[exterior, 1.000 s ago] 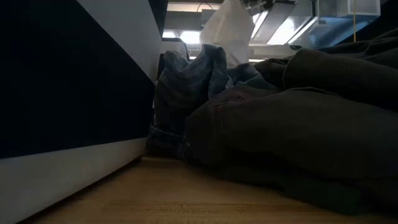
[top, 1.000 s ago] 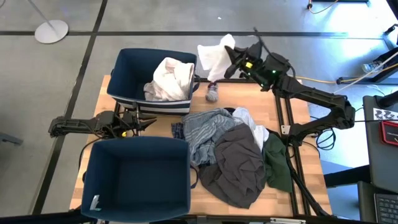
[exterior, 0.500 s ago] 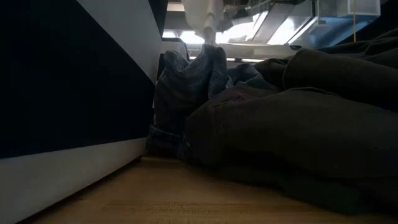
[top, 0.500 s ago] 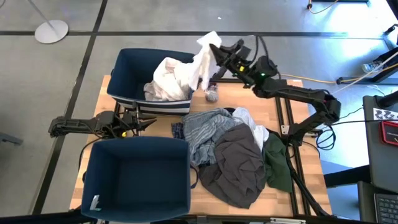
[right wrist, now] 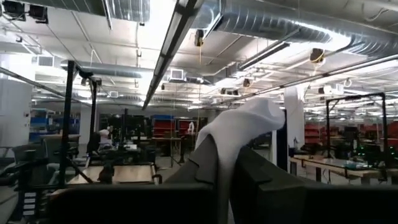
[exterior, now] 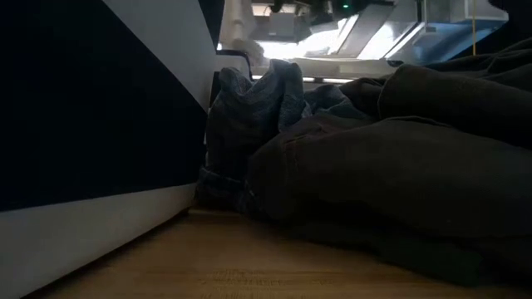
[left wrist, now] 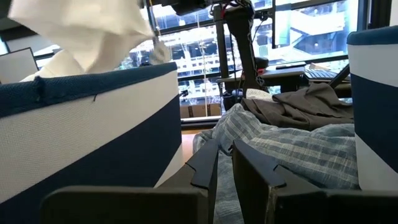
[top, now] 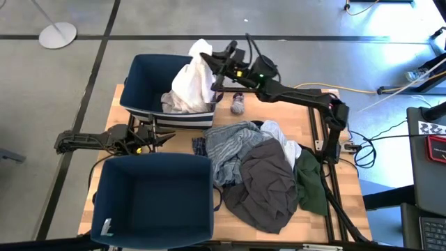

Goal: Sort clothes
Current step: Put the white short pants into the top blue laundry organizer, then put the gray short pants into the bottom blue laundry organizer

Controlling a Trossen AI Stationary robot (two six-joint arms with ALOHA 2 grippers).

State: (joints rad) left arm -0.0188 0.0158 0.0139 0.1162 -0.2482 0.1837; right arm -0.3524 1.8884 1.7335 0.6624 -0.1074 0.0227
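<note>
You're working on a light wooden tabletop (top: 279, 223) over a grey floor with dark seams, a round white stand base (top: 57, 33) off beyond the far navy bin (top: 143, 77). The right wrist view looks out across a big hall with ducts and strip lights overhead, desks farther back.

Your right gripper (top: 211, 61) is stretched over the far navy bin's rim, jaws clamped on a white garment (top: 197, 70) that hangs limp and crumpled from the fingers, its lower folds draping onto the cream clothes (top: 182, 97) already heaped inside that bin (where one stops and the other begins is hard to tell). In the right wrist view the white cloth (right wrist: 239, 134) rises in a peak between the two dark fingers (right wrist: 202, 165).

Just outside that bin lies the small grey-purple sock (top: 237, 104). Nearer than the bin, the pile: grey-blue striped cloth (top: 230, 143) beside the near navy bin (top: 153, 199), a dark grey garment (top: 265, 185) over it, a white piece (top: 282, 143) peeking out, dark green cloth (top: 310, 181) at the table's edge, a bit of blue plaid (top: 200, 145) at the pile's bin side.

Your left gripper (top: 164, 138) waits low between the two bins, jaws nearly together, holding nothing.
</note>
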